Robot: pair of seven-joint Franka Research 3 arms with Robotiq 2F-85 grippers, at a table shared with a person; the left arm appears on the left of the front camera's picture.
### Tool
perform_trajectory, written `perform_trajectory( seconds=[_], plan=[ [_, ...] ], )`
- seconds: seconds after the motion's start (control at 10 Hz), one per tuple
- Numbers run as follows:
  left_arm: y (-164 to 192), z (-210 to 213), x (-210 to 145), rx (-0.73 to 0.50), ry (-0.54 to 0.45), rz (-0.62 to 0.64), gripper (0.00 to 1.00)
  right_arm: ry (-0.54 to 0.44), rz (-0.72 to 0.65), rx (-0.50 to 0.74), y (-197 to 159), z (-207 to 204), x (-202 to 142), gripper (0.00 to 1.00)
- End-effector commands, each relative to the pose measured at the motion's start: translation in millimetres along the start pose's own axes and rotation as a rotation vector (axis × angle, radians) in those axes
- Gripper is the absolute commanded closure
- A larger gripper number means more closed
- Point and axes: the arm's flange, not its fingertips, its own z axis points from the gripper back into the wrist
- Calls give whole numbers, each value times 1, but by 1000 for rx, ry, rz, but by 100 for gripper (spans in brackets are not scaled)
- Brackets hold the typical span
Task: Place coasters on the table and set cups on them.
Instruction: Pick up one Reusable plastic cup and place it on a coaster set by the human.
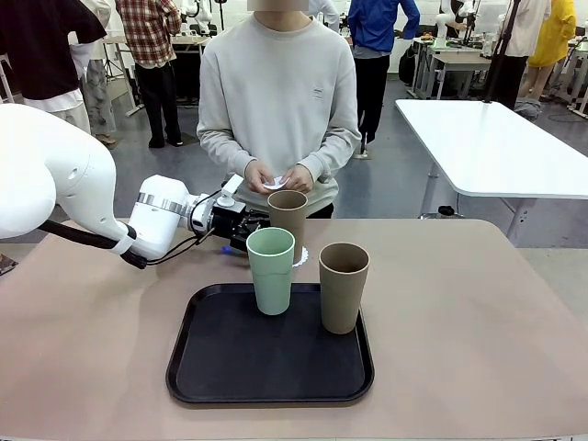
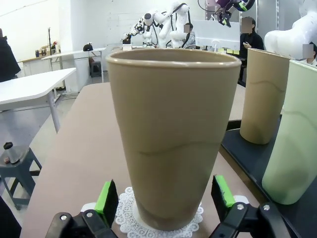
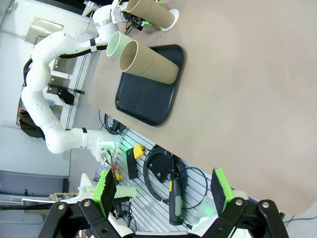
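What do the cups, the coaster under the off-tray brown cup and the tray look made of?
Brown cup: matte moulded plastic or fibre composite, by its dull even surface and thin rim. Mint cup: same shape and finish, likely the same. Coaster: probably white paper; thin, lacy scalloped edge. Tray: black, likely plastic; rounded raised rim, soft sheen.

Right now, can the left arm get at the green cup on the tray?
Probably yes. The left gripper stands open around the brown cup on its doily, so it must back off first. The green cup is close beside it on the tray, its left side free.
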Motion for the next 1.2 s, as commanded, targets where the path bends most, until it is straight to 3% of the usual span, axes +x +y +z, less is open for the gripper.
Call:
perform_trajectory(
  seconds=[0.0, 0.4, 0.5, 0.7, 0.8, 1.0, 1.1],
  plan=[
    [-11, 15, 8, -2, 22, 7, 0, -4, 0, 14, 0, -1, 1, 0],
    [-36, 66, 25, 56, 97, -23, 0, -4, 0, 14, 0, -1, 1, 0],
    [-60, 87, 45, 70, 219, -12, 0, -4, 0, 14, 0, -1, 1, 0],
    [-117, 111, 118, 263, 521, 206, 0, -4, 0, 14, 0, -1, 1, 0],
    [-144, 109, 159, 308, 618, 289, 0, -4, 0, 14, 0, -1, 1, 0],
    [-170, 93, 213, 424, 716, 454, 0, -4, 0, 14, 0, -1, 1, 0],
    [-174, 82, 219, 460, 758, 514, 0, -4, 0, 14, 0, -1, 1, 0]
  ],
)
